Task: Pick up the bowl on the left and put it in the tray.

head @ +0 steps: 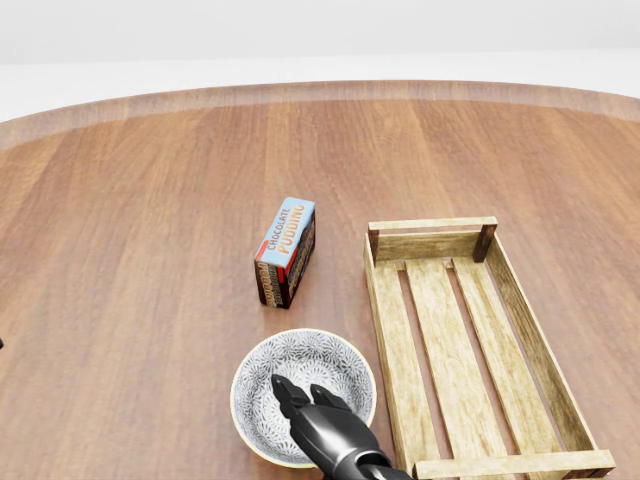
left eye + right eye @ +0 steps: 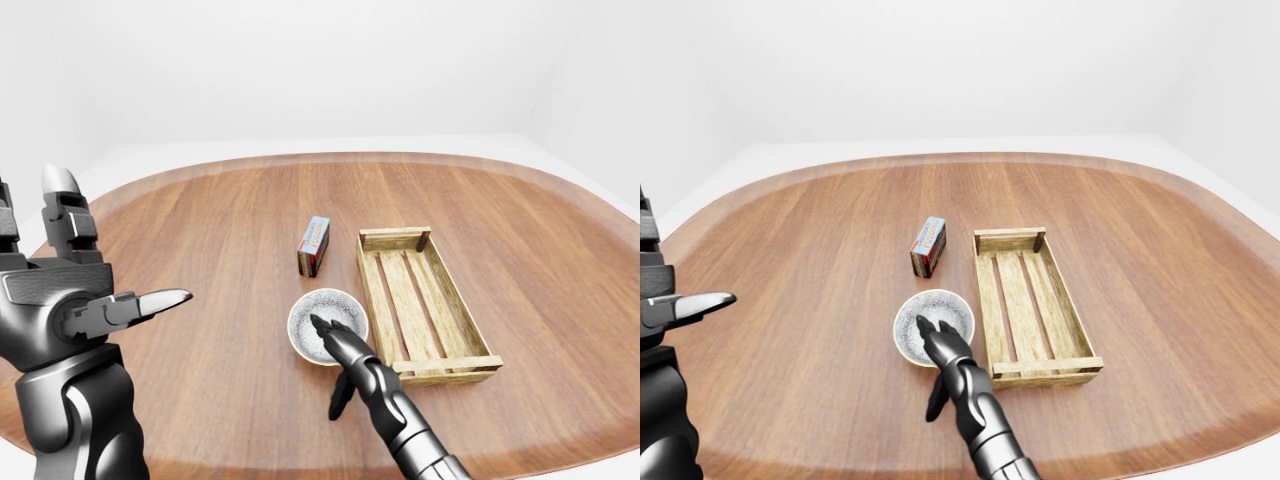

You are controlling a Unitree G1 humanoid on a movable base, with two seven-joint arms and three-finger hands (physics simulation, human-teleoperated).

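A single patterned grey-white bowl (image 1: 300, 362) sits on the wooden table, just left of the slatted wooden tray (image 1: 385, 300). My right hand (image 1: 298, 392) comes up from the bottom of the head view. Two fingertips (image 1: 276, 383) reach over the bowl's near rim into its hollow. In the left-eye view its thumb (image 2: 338, 400) hangs down outside the near rim, apart from the fingers, so the hand is open. My left hand (image 2: 120, 250) is raised at the far left of the left-eye view, fingers spread, holding nothing. Nothing lies in the tray.
A chocolate pudding box (image 1: 285, 250) stands on its long edge just above the bowl in the head view, left of the tray's top corner. The oval table (image 2: 200, 230) stretches wide to either side, with white floor and walls beyond it.
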